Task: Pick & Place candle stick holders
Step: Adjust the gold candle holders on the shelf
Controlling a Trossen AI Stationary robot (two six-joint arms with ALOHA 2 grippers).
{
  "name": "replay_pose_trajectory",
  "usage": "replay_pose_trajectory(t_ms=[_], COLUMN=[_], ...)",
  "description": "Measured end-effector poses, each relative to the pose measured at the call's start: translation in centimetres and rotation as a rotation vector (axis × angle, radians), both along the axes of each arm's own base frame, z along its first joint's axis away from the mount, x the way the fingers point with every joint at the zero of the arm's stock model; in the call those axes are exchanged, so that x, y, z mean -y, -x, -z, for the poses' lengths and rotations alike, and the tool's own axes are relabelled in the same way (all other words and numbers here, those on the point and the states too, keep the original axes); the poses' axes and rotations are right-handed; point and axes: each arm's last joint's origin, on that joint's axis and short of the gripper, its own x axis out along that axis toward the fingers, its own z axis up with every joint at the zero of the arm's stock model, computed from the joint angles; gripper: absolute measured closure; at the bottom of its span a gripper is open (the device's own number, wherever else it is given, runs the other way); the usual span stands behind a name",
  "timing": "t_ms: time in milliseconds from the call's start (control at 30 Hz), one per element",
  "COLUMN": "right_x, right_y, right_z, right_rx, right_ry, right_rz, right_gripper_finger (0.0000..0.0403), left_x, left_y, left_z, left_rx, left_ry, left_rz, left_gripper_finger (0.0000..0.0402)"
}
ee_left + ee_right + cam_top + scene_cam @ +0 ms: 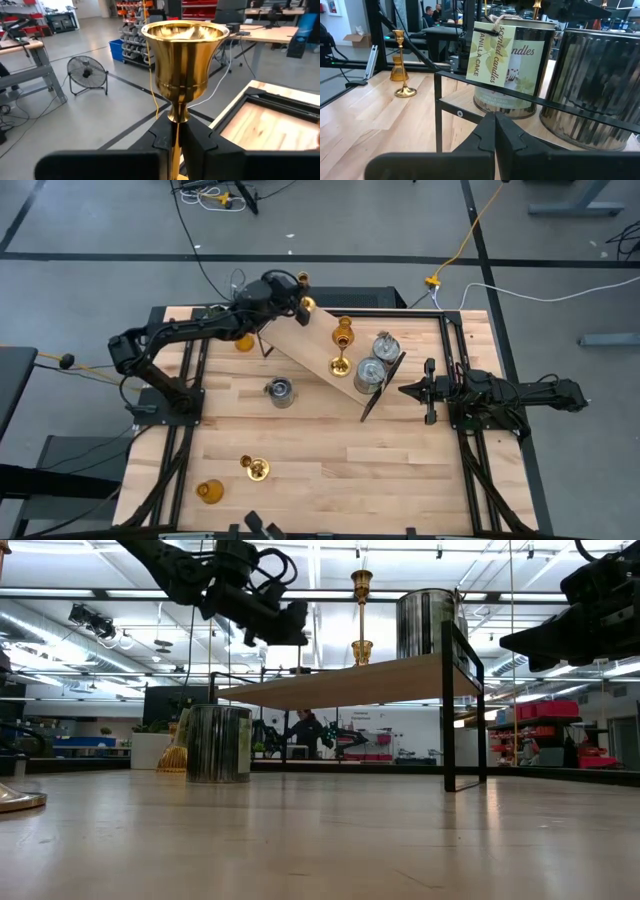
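The left gripper, at upper centre of the overhead frame, pinches a brass candlestick by its thin stem above the wooden shelf; it could swivel and topple on landing. The right gripper, clenched empty, waits at the shelf's right end.

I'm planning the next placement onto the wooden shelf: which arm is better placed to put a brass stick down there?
Left. The left gripper is shut on a brass stick at the wooden shelf's far end. The right gripper is shut and empty beside the near end.
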Motion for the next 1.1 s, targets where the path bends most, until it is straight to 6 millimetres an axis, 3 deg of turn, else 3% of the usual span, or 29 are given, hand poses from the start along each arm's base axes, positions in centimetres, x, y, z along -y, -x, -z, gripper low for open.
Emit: replay_pose_trajectory(t_ms=[533, 1100], right_x=[0.0, 0.0], right_y=[0.0, 0.0], right_z=[0.0, 0.0], right_rx=[0.0, 0.0], right_ry=[0.0, 0.0], right_rz=[0.0, 0.0], right_gripper_finger=[0.04, 0.04], left_x=[-0.1, -1.6], left_y=[0.0, 0.8], left_z=[1.0, 1.2], left_rx=[-0.092, -0.049], left_ry=[0.018, 0.057], left_rz=[0.012, -0.088], left_gripper_finger=[0.0375, 0.0365])
